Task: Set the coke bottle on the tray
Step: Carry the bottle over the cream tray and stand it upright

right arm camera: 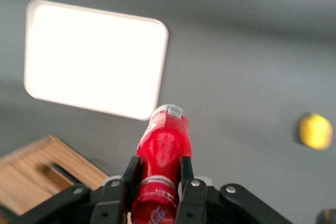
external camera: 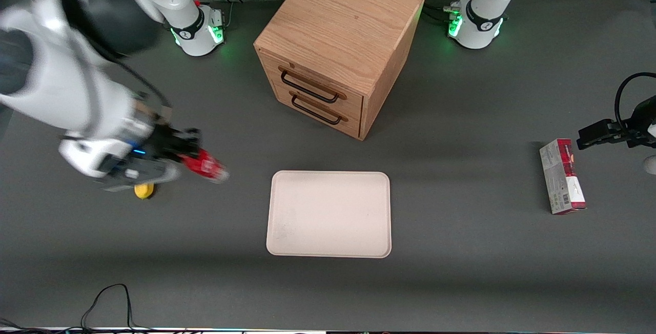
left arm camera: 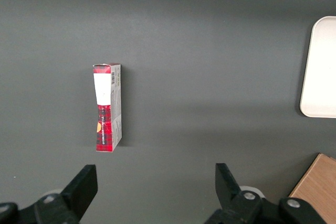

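Observation:
My right gripper (external camera: 188, 157) is shut on the coke bottle (external camera: 207, 166), a small red bottle, and holds it above the table toward the working arm's end, apart from the tray (external camera: 329, 214). In the right wrist view the bottle (right arm camera: 164, 148) sits between the two black fingers (right arm camera: 130, 174), gripped near its cap end, its base pointing away from the camera. The cream-white tray (right arm camera: 94, 56) lies flat on the grey table in front of the wooden drawer cabinet. It also shows at the edge of the left wrist view (left arm camera: 321, 72).
A wooden two-drawer cabinet (external camera: 335, 47) stands farther from the front camera than the tray. A yellow lemon-like lump (external camera: 144, 190) lies on the table under my arm. A red-and-grey carton (external camera: 562, 176) lies toward the parked arm's end.

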`<action>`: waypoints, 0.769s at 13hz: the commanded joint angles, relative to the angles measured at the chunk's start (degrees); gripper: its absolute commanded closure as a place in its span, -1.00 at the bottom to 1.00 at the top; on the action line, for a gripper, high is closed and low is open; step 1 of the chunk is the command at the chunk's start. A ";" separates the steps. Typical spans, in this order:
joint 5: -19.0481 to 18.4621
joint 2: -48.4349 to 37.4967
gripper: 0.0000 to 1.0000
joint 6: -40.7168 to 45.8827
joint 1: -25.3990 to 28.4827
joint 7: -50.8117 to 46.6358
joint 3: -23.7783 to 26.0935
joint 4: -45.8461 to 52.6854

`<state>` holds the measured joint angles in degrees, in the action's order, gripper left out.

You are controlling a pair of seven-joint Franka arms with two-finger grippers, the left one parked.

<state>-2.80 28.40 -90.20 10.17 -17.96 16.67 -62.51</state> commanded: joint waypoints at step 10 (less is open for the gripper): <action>-17.15 25.74 0.48 -26.78 1.70 -7.97 8.21 4.76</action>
<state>-17.74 53.07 -117.58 11.74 -25.46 23.94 -60.59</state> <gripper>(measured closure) 0.648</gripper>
